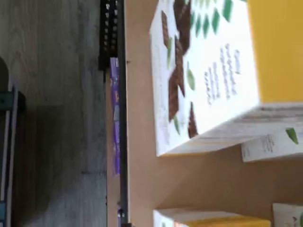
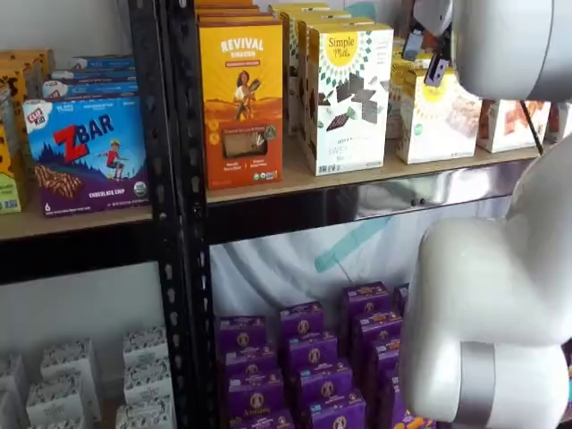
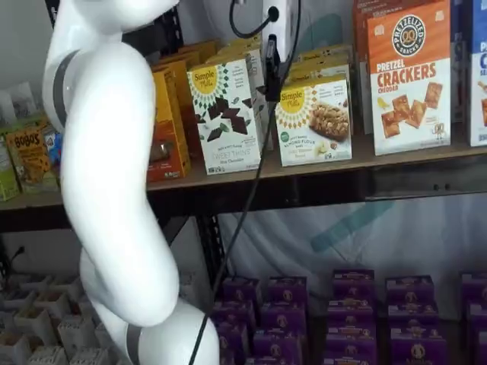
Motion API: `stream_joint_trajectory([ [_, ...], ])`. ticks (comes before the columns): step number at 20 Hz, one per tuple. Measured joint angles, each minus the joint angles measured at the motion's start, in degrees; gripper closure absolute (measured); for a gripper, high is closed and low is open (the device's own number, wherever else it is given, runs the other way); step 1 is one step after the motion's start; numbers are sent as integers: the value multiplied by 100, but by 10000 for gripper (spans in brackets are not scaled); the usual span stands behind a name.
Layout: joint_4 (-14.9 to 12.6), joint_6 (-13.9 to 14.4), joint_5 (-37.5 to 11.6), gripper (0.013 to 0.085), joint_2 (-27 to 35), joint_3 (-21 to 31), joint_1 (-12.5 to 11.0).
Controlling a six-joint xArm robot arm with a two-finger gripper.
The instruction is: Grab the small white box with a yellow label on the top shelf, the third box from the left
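While the white arm [image 3: 106,190] fills the foreground of both shelf views, the gripper [image 3: 271,57] hangs from the upper edge of a shelf view as a dark finger with a cable beside it, above and just in front of the top shelf [image 3: 304,173]; only a side-on sliver shows there, yet the jaws appear to stand at their widest, with no box between them; next behind it, the small white box [image 3: 313,122] stands upright at the front of the board, its yellow round logo and pale baked-food picture facing outward, its longer side running upward; it sits between the taller Simple Mills chocolate carton [image 3: 225,114] and the orange-and-white Pretzel Crackers box [image 3: 409,76], apart from both; the box lies just to one side of the finger's line and slightly below it, so I judge the coming move to be a small sideways shift toward the crackers, then a move down over the box from above; farther back, more yellow-sided cartons stand in rows; the wrist view shows the chocolate carton's face [image 1: 203,75] close beneath the camera.
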Motion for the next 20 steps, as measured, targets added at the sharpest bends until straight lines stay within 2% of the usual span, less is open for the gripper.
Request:
stream_joint_trajectory([
  [9, -526, 66, 307, 130, 575, -587, 193],
  [20, -1049, 153, 394, 130, 747, -709, 408],
])
